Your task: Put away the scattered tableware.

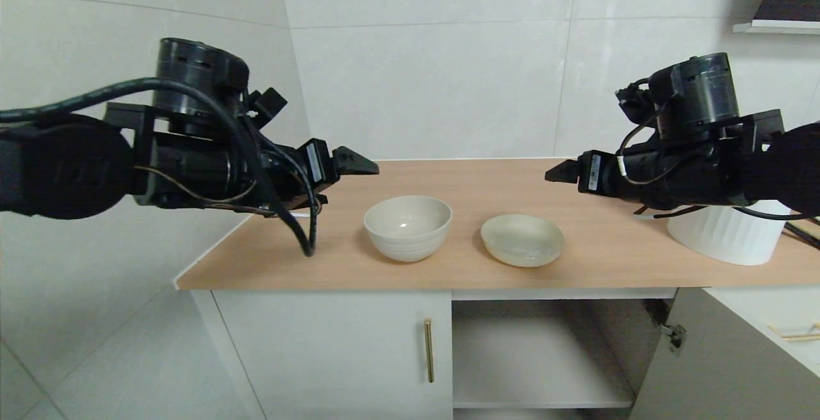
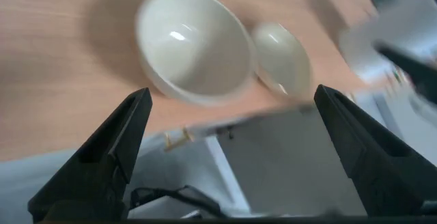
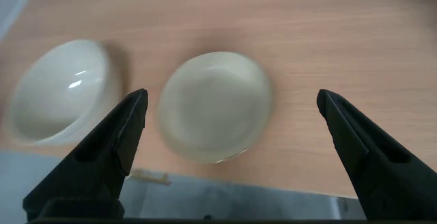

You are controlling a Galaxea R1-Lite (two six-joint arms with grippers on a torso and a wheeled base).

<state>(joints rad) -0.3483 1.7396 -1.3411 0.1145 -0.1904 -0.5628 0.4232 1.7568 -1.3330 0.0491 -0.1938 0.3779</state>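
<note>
Sitting just beside each other near the front edge of the wooden counter (image 1: 269, 260), a deep cream bowl (image 1: 408, 226) and a shallower dish (image 1: 523, 239) stand upright with a narrow gap between them. The left gripper (image 1: 359, 165) hangs over the counter's left end and the right gripper (image 1: 560, 171) over its right part, each with fingers spread wide and holding nothing. A white ribbed tub (image 1: 724, 237) is half covered by the right arm, and the open cupboard (image 1: 544, 349) below has its swung-out door (image 1: 717, 369) cut off at the frame edge.

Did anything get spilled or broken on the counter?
No. The deep cream bowl and the shallow pale dish sit upright, empty and whole on the wooden counter. Below, one white cabinet door stands open.
</note>
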